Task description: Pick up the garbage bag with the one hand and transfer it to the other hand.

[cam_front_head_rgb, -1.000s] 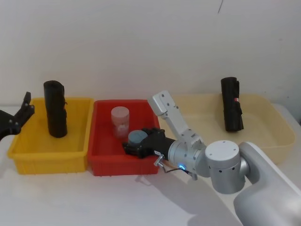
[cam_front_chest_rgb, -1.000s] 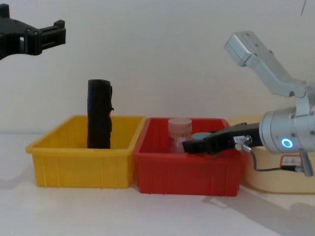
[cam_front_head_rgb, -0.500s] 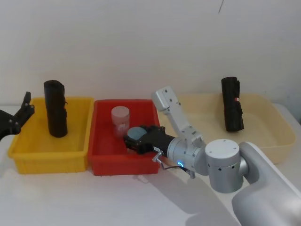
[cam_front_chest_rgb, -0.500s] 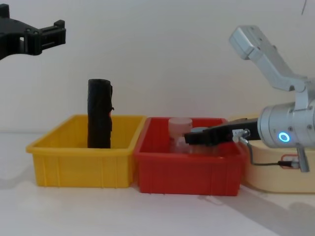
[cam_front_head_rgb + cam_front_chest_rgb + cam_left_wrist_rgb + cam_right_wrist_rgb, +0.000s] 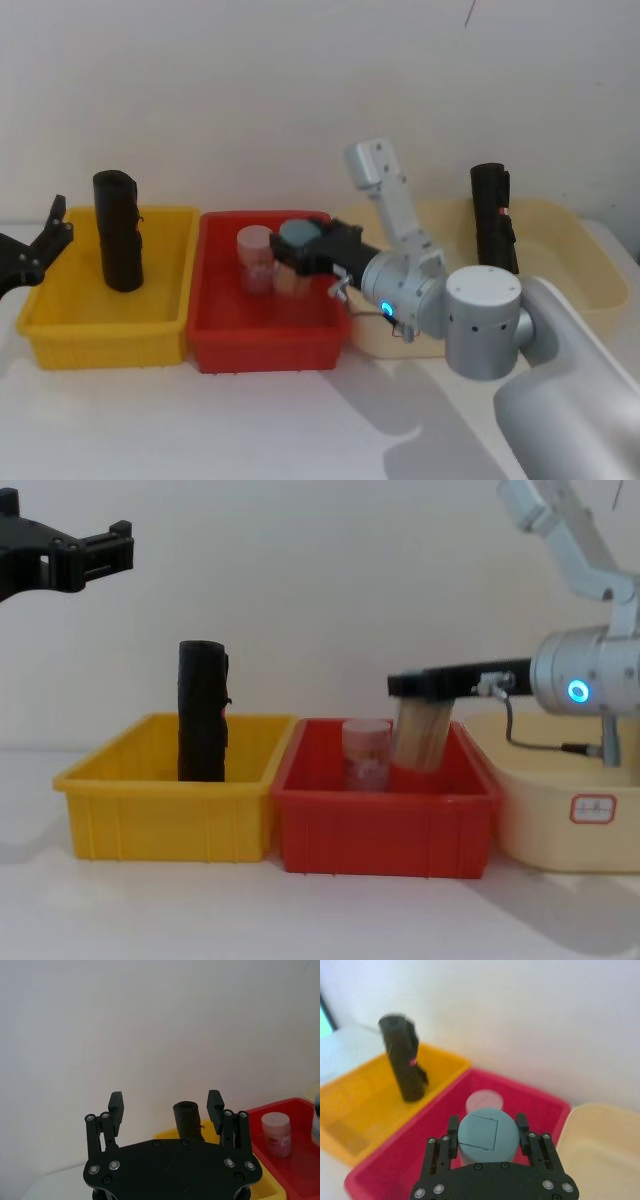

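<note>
The garbage bag (image 5: 492, 222), a tall black roll with a small red label, stands upright in the cream bin (image 5: 585, 275) at the right. My right gripper (image 5: 300, 247) is well left of it, over the red bin (image 5: 260, 345). It is shut on a jar with a grey-blue lid (image 5: 480, 1135) and a tan body (image 5: 420, 735), held clear of the bin floor. My left gripper (image 5: 166, 1105) hangs open and empty at the far left (image 5: 45, 240), high above the table (image 5: 100, 550).
A similar black roll (image 5: 118, 232) stands in the yellow bin (image 5: 100, 340) on the left. A translucent pink jar (image 5: 254, 258) stands in the red bin beside the lifted jar. The three bins sit side by side against a white wall.
My right gripper has raised the grey-lidded jar from low in the red bin to above its rim and toward the back. The left arm has not moved.
</note>
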Robot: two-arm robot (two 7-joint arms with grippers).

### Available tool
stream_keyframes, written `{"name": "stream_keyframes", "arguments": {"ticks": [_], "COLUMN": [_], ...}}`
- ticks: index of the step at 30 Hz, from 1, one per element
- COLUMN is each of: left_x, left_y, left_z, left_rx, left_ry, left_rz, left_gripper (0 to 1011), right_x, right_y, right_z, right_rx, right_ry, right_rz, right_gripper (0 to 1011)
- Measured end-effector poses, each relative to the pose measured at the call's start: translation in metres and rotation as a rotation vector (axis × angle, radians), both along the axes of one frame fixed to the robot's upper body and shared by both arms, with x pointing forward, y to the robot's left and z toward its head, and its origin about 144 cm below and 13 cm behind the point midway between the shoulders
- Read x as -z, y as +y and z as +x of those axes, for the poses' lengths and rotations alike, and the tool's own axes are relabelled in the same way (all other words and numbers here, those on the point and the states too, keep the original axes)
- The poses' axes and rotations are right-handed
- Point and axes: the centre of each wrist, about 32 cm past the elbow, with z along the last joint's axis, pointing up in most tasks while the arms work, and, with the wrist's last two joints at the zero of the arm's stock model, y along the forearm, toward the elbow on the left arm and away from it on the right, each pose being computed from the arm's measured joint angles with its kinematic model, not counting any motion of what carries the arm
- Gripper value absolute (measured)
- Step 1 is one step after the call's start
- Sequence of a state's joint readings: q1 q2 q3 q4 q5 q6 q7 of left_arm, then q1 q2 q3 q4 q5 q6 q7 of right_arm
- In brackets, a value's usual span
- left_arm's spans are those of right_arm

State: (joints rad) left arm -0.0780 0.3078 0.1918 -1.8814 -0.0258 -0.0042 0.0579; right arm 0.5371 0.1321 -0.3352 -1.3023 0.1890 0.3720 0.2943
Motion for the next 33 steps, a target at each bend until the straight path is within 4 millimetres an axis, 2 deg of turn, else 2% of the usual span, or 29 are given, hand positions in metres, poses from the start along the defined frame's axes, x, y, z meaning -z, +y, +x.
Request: {"name": "stream_keyframes", "arguments": {"ticks": [8, 16, 23, 33], "left_x": [0.0, 0.0, 0.0, 0.0], "left_y": [0.0, 0.0, 0.0, 0.0], "left_z": [0.0, 0.0, 0.0, 0.0], "left_rx": [0.0, 0.0, 0.0, 0.0], "left_ry": [0.0, 0.0, 0.0, 0.0], "left_rz": [0.0, 0.0, 0.0, 0.0], "left_gripper": [1000, 1000, 1000, 1000], "right_x": [-0.018, -0.026, -0.02, -0.006], "right_y": [-0.01, -0.028, -0.05, -0.069], "right_z": [0.008, 0.016, 0.024, 0.03], "right_rx": [0.086, 0.184, 0.274, 0.33], "right_ry": [-0.093, -0.163, -0.192, -0.172], "right_rz": [0.046, 0.06, 0.033, -0.016], "right_gripper": [666, 665, 666, 665]}}
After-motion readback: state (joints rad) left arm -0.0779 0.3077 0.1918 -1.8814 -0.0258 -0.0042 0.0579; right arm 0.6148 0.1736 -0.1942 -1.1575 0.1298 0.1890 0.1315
